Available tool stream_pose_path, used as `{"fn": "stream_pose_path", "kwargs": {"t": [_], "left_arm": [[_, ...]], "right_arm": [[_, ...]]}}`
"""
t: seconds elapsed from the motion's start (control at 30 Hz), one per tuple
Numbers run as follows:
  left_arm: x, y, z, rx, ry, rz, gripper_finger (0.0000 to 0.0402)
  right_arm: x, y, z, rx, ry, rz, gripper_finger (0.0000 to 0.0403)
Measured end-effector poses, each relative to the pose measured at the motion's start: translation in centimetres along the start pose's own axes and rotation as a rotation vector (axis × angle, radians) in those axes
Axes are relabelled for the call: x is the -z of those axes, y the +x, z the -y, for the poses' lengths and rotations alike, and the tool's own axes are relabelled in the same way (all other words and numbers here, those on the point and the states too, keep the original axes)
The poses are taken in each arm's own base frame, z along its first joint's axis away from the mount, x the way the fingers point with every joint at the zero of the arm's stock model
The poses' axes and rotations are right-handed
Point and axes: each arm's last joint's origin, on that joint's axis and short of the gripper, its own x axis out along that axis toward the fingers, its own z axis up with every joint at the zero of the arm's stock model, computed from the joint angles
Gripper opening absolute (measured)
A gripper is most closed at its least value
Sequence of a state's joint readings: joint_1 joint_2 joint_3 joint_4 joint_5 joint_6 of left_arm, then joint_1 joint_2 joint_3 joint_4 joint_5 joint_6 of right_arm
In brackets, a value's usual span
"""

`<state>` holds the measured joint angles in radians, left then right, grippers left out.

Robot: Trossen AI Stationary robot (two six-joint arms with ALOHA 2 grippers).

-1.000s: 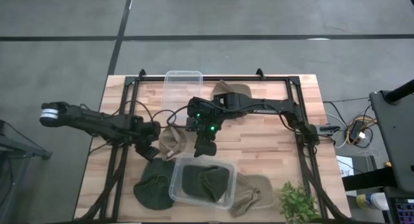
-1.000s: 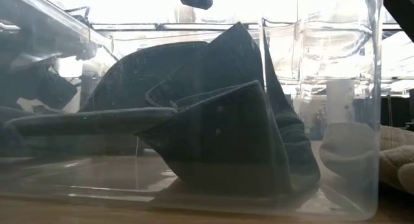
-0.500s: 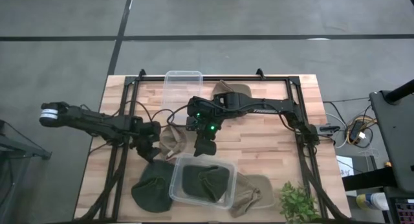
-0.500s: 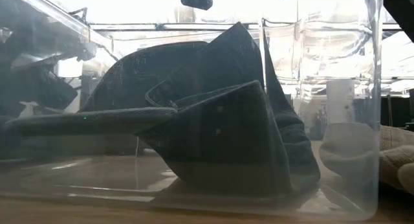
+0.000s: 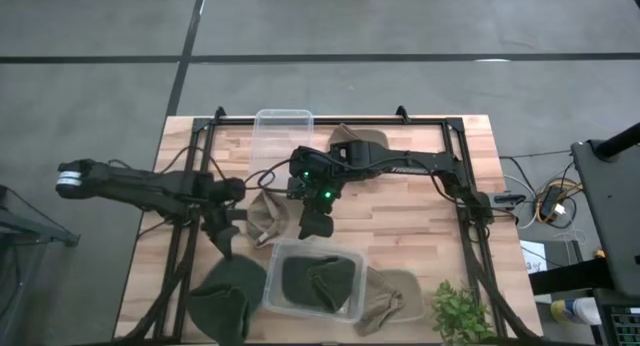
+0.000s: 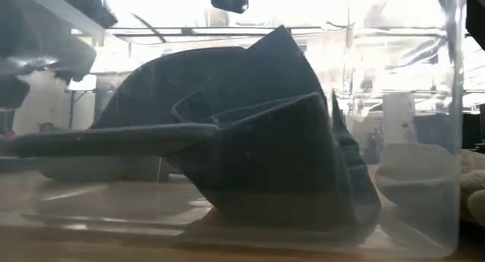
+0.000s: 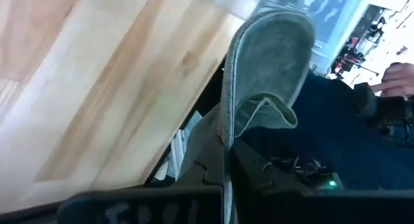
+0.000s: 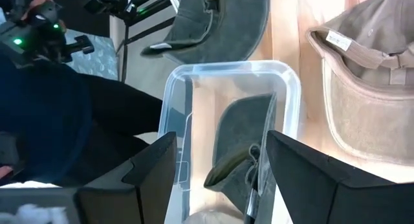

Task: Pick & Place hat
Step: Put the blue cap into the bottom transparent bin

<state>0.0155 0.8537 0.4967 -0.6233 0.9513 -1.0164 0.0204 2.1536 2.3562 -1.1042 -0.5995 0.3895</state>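
A dark green hat is at the table's near left, with my left gripper shut on its far edge. In the left wrist view this hat stretches away beyond the fingers. A second dark green hat lies folded inside a clear box near the front edge. It fills the low view. My right gripper hovers open above the box's far rim, and in its wrist view it looks down into the box. My left gripper pinches the hat's rim between its two shut fingers, which meet it edge-on. The fingers slant down from the table's far left. The hat hangs beyond them toward the near edge. Whether its lower part rests on the table cannot be told.
A tan hat lies between the two grippers and another lies right of the box. A further hat and an empty clear box are at the far edge. A small plant stands at the near right corner.
My left gripper has shut on the dark green hat's rim and shifted a little toward the near edge. The hat has moved with it toward the near left corner and looks larger from above. My right gripper has kept still and open.
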Motion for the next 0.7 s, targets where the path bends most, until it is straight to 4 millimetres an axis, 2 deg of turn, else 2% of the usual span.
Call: {"fn": "stream_pose_path", "kwargs": {"t": [0.23,0.37,0.53,0.7], "left_arm": [[2.5,-2.3,2.2,-0.022,0.063,-0.018,0.0003],[3.5,-3.1,2.2,-0.107,0.000,-0.002,0.0003],[2.9,-2.4,0.8,-0.227,-0.127,0.059,0.0003],[2.4,-1.8,0.4,-0.233,-0.137,0.025,0.0003]], "right_arm": [[-0.5,-0.1,-0.1,-0.017,-0.030,0.044,0.0228],[-0.8,-0.2,-0.2,-0.027,-0.048,0.072,0.0228],[-1.4,-0.5,0.0,-0.038,-0.070,0.117,0.0228],[-1.7,-0.7,0.3,-0.039,-0.071,0.137,0.0228]]}}
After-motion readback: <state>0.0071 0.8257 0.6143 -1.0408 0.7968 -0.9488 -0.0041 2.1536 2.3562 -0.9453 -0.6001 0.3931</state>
